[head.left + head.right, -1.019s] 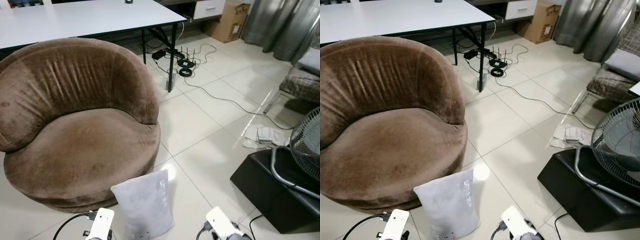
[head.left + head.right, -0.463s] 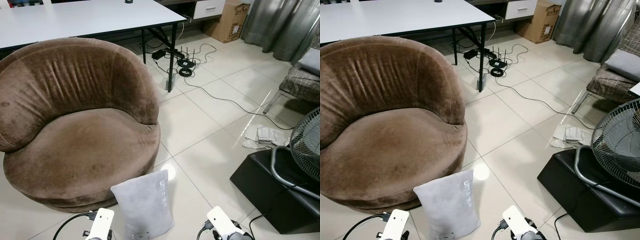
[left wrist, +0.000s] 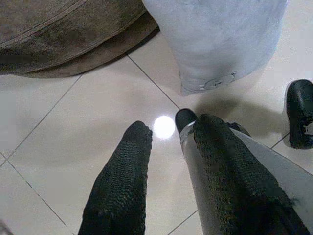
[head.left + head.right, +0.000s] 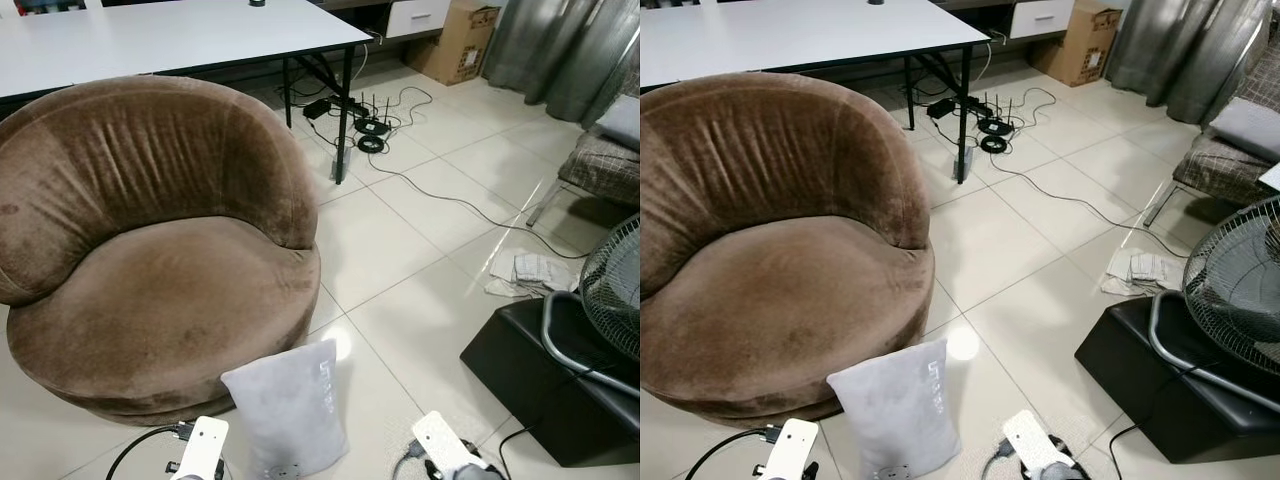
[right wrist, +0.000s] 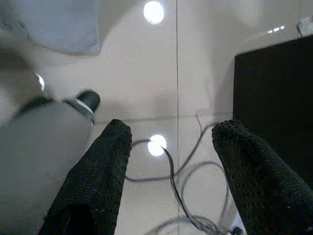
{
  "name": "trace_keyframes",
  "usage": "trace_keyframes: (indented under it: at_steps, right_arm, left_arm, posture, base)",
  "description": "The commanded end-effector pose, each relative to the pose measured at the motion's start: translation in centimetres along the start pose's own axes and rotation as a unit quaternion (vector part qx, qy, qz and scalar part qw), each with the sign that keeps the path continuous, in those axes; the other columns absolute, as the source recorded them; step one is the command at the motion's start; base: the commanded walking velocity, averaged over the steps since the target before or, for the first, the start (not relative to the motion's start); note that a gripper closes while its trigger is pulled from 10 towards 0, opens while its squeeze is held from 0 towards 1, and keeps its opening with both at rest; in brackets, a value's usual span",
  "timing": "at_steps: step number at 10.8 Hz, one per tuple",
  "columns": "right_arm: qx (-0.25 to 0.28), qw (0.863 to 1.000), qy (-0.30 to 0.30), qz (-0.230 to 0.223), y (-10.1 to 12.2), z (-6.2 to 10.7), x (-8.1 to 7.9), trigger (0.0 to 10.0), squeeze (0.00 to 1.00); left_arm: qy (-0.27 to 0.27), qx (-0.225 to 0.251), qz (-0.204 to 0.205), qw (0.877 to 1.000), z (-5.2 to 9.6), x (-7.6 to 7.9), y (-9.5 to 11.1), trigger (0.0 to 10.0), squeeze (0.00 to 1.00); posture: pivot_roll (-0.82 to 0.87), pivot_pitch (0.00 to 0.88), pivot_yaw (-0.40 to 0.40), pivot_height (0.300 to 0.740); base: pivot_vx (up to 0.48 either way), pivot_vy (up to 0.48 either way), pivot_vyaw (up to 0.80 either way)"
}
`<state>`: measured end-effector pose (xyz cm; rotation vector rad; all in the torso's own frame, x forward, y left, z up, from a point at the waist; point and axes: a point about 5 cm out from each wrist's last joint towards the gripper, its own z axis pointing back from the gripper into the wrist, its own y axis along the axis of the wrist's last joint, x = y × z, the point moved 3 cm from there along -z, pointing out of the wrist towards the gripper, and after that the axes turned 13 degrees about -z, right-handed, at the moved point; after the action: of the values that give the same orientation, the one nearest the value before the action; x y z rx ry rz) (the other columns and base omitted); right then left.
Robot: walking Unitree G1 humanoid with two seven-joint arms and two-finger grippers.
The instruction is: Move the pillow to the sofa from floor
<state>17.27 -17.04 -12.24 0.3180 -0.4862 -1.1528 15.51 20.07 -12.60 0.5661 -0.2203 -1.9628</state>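
Observation:
A light grey pillow (image 4: pixel 288 410) stands upright on the tiled floor, leaning against the front of the round brown velvet sofa (image 4: pixel 150 250). It also shows in the left wrist view as the pillow (image 3: pixel 215 39) beside the sofa's base (image 3: pixel 63 44). My left gripper (image 3: pixel 168 132) hangs low over the tiles short of the pillow, its fingers open and holding nothing. My right gripper (image 5: pixel 171 132) is open over bare tiles and a cable, with the pillow's corner (image 5: pixel 54 29) off to one side. The white wrist housings (image 4: pixel 200 450) (image 4: pixel 440 455) flank the pillow at the bottom edge.
A black box (image 4: pixel 545 385) with a standing fan (image 4: pixel 610 300) on it sits at the right. Behind the sofa is a white table (image 4: pixel 170 35) with black legs. Cables and routers (image 4: pixel 365 125) lie on the floor, plus a crumpled cloth (image 4: pixel 530 272) and a patterned chair (image 4: pixel 605 165).
The right wrist housing is in about the same place and pose. Pillow, sofa and left arm are as before.

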Motion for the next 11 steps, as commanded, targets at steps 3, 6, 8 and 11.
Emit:
trace_keyframes:
  at_steps: [3, 6, 8, 11]
  right_arm:
    - [0.077, 0.996, -0.029, -0.024, 3.6, -0.2, 1.3, 10.0, 0.0]
    - [0.088, 0.995, -0.045, -0.032, 6.0, -0.3, 4.7, 10.0, 0.0]
    - [0.092, 0.994, -0.056, -0.032, 8.0, -0.1, 7.4, 10.0, 0.0]
    - [0.071, 0.995, -0.049, -0.055, 7.3, -0.2, 7.1, 10.0, 0.0]
  left_arm:
    - [-0.009, -0.012, -0.02, 1.0, 0.1, 0.2, -0.6, 10.0, 0.0]
    - [0.01, 0.016, 0.017, 1.0, 0.1, 0.0, -0.1, 10.0, 0.0]
    - [0.029, 0.081, 0.018, 0.996, 0.4, -0.3, 1.3, 10.0, 0.0]
    - [0.045, 0.134, 0.015, 0.99, 0.1, -0.8, 5.6, 10.0, 0.0]
  posture:
    - [-0.02, 0.0, -0.033, 0.74]
    - [-0.02, 0.0, -0.031, 0.74]
    - [-0.01, 0.0, -0.035, 0.74]
    - [-0.01, 0.0, -0.038, 0.74]
  base:
    - [0.0, 0.0, 0.0]
    - [0.0, 0.0, 0.0]
    - [0.0, 0.0, 0.0]
    - [0.0, 0.0, 0.0]
